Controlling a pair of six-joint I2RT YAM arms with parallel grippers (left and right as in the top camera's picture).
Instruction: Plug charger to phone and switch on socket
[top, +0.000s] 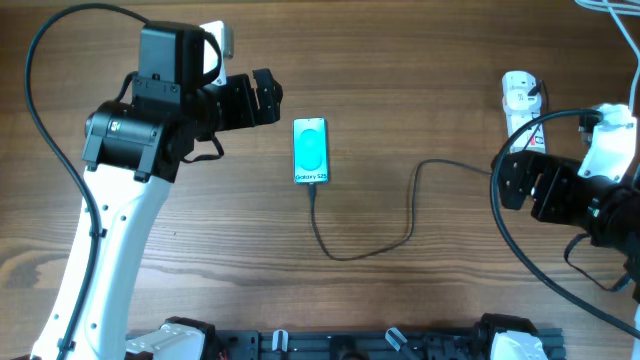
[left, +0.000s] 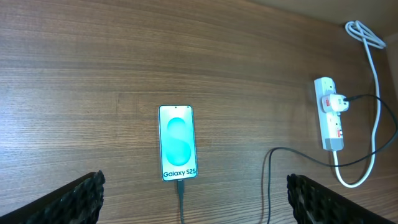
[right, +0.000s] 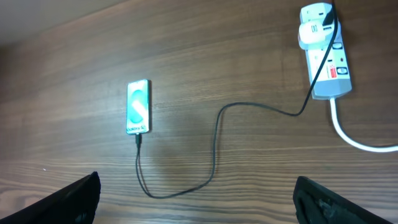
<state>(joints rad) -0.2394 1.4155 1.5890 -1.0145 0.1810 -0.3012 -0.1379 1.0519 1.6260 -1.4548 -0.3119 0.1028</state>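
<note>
At mid-table, phone (top: 311, 151) lies screen-up w/ charger (top: 400, 235) apparently seated in its Galaxy end. At far right, socket (top: 520, 100) runs fore-aft, just beyond R gripper (top: 510, 182), jaws spread, empty. L gripper (top: 268, 98), likewise spread, hangs beside phone, well apart from socket. R arm is nearer.

A small flat smartphone (right: 138, 107) with a bright teal screen lies on the brown wooden surface (right: 62, 74), left of centre. A thin black cable (right: 214, 146) meets its near short edge, loops nearer, then runs right to a white plug on the white oblong power strip (right: 328, 56) at far right. The strip's thick white cord (right: 351, 138) curves nearer. The right claw (right: 196, 190) gapes wide, its dark fingers (right: 68, 202) in the near corners.
</note>
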